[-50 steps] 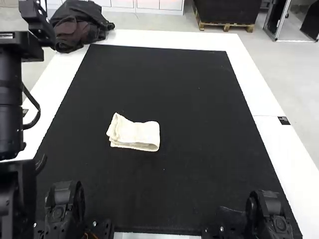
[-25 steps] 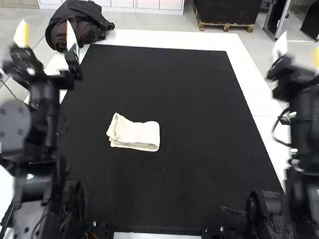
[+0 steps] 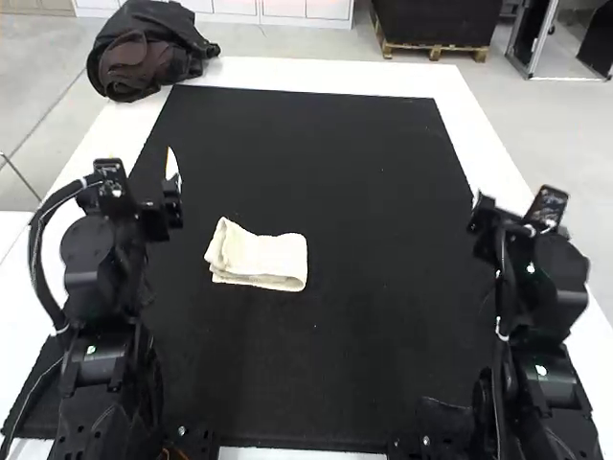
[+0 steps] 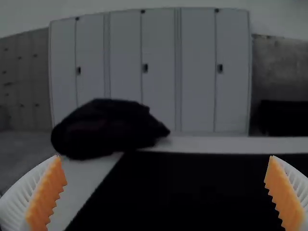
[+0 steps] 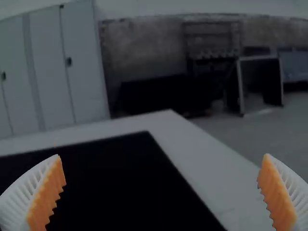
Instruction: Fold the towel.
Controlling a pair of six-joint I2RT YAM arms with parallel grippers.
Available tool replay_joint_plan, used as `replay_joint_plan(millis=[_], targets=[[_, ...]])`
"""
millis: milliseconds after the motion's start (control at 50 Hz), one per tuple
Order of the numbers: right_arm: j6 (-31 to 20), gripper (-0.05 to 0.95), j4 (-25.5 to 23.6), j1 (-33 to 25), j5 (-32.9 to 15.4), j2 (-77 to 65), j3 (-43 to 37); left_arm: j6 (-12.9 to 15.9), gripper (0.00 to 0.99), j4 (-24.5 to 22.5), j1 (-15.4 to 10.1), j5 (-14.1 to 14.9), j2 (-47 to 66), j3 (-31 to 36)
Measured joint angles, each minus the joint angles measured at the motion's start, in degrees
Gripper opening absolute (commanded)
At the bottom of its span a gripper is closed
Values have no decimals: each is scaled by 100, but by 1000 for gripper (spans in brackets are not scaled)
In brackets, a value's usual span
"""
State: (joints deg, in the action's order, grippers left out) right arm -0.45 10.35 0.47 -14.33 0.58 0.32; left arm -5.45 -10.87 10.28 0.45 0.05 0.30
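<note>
A small cream towel (image 3: 259, 257) lies folded in layers, left of the mat's middle in the high view. Its rounded fold faces right, and its left end looks thicker, with a corner pointing back. My left gripper (image 3: 144, 177) is left of the towel and farther back, apart from it. Over the mat's right side stands my right gripper (image 3: 514, 206), well away from the towel. The left wrist view has the left gripper (image 4: 165, 192) open, ribbed white fingers wide apart with nothing between them. Equally wide and without cloth, the right gripper (image 5: 161, 192) is open in its wrist view.
The black mat (image 3: 316, 144) covers most of the white table (image 3: 536, 249). A dark bundled cloth or bag (image 3: 148, 53) sits at the table's back left corner, beyond the left gripper. Mat surface surrounds the towel on all sides.
The left arm swung in from the far left and its gripper came down. The right arm came into view at the right, its gripper now lower and farther inward. The towel stayed put.
</note>
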Motion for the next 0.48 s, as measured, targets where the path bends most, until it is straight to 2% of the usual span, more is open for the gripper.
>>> replay_joint_plan(millis=[120,240,480], targets=[[50,921,-855,0,103,0,0,-52,969,595,0,0,0,0],[79,921,-881,0,184,-2,0,-26,969,1012,0,0,0,0],[87,921,-881,0,254,-2,0,24,969,1045,0,0,0,2]])
